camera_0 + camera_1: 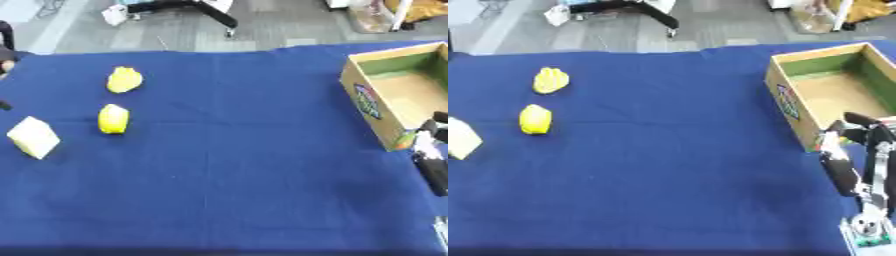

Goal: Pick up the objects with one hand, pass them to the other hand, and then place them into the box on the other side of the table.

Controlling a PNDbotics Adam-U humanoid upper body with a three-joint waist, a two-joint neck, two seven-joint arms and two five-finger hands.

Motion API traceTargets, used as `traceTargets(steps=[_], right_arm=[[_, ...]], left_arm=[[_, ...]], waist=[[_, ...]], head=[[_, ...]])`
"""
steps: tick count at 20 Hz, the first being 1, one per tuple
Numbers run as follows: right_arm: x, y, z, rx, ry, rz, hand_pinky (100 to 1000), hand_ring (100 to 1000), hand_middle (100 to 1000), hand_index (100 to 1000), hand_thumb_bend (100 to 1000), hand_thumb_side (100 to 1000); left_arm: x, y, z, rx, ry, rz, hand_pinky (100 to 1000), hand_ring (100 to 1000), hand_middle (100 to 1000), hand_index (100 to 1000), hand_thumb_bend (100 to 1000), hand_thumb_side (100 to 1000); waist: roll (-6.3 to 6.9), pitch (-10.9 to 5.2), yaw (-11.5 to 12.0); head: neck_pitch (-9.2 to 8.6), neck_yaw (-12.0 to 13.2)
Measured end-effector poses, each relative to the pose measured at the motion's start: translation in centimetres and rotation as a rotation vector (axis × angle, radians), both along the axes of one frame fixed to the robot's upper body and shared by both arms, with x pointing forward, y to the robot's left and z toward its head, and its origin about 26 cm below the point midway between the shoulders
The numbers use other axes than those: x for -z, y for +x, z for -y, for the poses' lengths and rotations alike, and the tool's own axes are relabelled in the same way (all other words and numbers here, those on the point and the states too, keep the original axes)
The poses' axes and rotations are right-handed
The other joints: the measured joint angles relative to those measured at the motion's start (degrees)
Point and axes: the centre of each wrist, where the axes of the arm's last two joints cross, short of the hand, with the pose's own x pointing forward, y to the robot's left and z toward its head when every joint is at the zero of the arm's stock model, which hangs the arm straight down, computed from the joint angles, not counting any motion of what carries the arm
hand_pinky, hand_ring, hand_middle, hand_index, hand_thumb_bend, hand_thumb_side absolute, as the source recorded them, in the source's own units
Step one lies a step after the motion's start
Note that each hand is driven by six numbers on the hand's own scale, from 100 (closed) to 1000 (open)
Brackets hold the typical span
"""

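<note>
A: Right hand (852, 165)?
B: Nearest, just beside the box's (785, 100) near corner, fingers bent, holding nothing. Left hand's fingertip just shows at the left edge.
A: Objects?
B: All well left of the box on the blue tablecloth (236, 165). Pale block (33, 137) nearest, at the left edge. Yellow lemon-shaped piece (113, 118) just beyond it. Second yellow piece (124, 80) farther back.
A: Box?
B: Open-topped cardboard, green inside wall.

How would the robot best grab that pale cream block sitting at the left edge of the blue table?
Probably from above, with the thumb and fingers closing across two opposite flat sides of the pale cream block. It sits turned corner-on, so the hand would need to rotate to match. The left side is nearest; the left hand's fingertip just shows at the left edge, the right hand far off by the cardboard box.
</note>
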Motion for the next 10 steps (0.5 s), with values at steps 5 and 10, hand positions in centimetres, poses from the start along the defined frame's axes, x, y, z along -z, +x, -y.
traceTargets(steps=[5, 10], right_arm=[[0.0, 0.0, 0.0, 0.0, 0.001, 0.0, 706, 612, 671, 723, 100, 448], [0.0, 0.0, 0.0, -0.001, 0.002, 0.0, 706, 612, 671, 723, 100, 449]], left_arm=[[1.0, 0.6, 0.1, -0.003, 0.001, 0.02, 894, 829, 817, 922, 655, 100], [1.3, 1.4, 0.5, -0.01, 0.002, 0.041, 893, 829, 819, 923, 634, 100]], waist=[[0.0, 0.0, -0.19], [-0.01, 0.0, -0.49]], head=[[0.0, 0.28], [0.0, 0.52]])
